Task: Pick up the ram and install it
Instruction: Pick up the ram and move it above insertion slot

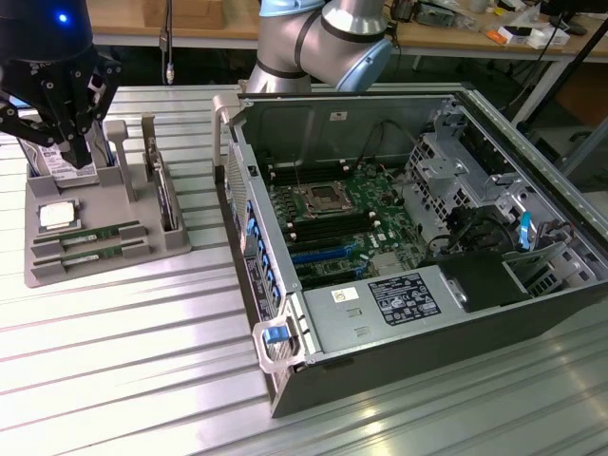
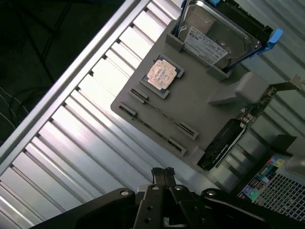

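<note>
Ram: two green sticks stand on edge in slots along the edge of the grey tray nearest the exterior camera. Their long axis runs parallel to that edge. Neither stick has been lifted.

Gripper: it hovers high over the tray's near part, roughly above the ram. In the wrist view its fingertips stand together with nothing between them. From the gripper, the ram lies roughly straight below, with the processor farther back. The sticks lie crosswise to that line of approach and well apart from the fingertips.

Tray contents, from its left edge to its right:
- the hard drive, in the far left corner;
- the square processor, lying flat in front of it;
- the two ram sticks, along the near edge;
- a card, upright by the right edge.

The tray rests on the slatted metal table.

Computer case: it lies open, to the exterior view's right of the tray, with the motherboard exposed. The long dark memory slots appear unoccupied (a judgement from this angle only), so installation has not begun.
</note>
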`<state>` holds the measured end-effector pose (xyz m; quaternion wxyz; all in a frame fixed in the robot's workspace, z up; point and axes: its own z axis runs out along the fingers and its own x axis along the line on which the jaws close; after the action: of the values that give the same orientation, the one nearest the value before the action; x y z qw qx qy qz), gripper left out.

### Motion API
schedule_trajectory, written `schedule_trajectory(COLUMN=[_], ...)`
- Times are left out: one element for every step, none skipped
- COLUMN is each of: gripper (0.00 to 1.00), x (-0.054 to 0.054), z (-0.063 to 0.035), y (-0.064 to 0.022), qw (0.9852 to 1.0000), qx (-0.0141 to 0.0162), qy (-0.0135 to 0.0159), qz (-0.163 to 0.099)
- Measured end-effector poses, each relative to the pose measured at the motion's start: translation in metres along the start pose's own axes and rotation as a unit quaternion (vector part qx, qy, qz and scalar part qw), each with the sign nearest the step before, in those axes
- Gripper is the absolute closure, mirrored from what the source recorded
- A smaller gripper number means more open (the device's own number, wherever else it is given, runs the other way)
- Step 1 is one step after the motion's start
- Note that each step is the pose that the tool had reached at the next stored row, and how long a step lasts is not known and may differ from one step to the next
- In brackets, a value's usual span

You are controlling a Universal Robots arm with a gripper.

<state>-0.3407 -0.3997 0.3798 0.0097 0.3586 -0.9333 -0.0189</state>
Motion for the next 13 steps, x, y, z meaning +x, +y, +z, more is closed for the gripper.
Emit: schedule_trajectory(gripper=[0.9,0.9,0.9,0.9,0.9,0.9,0.9,0.9,0.9,0.9,0.9,0.9,0.9], x=[0.0,0.0,0.0,0.0,0.0,0.0,0.0,0.0,0.0,0.0,0.0,0.0,0.0], z=[0.0,0.0,0.0,0.0,0.0001,0.0001,0.0001,0.0001,0.0001,0.0002,0.0002,0.0002,0.0002], y=[0.0,0.0,0.0,0.0,0.0,-0.0001,0.0,0.0,0.0,-0.0001,-0.0001,0.0,0.0], qw=[1.0,1.0,0.9999,0.9999,0.9996,0.9992,0.9986,0.9981,0.9975,0.997,0.9963,0.9957,0.9953], qx=[0.0,0.0001,0.0001,0.0001,0.0001,0.0002,0.0002,0.0003,0.0003,0.0004,0.0004,0.0004,0.0004], qy=[0.0001,0.0003,0.0006,0.0007,0.0011,0.0017,0.0022,0.0026,0.003,0.0032,0.0036,0.0039,0.0041], qz=[-0.004,-0.008,-0.014,-0.017,-0.028,-0.04,-0.053,-0.062,-0.071,-0.078,-0.086,-0.092,-0.097])
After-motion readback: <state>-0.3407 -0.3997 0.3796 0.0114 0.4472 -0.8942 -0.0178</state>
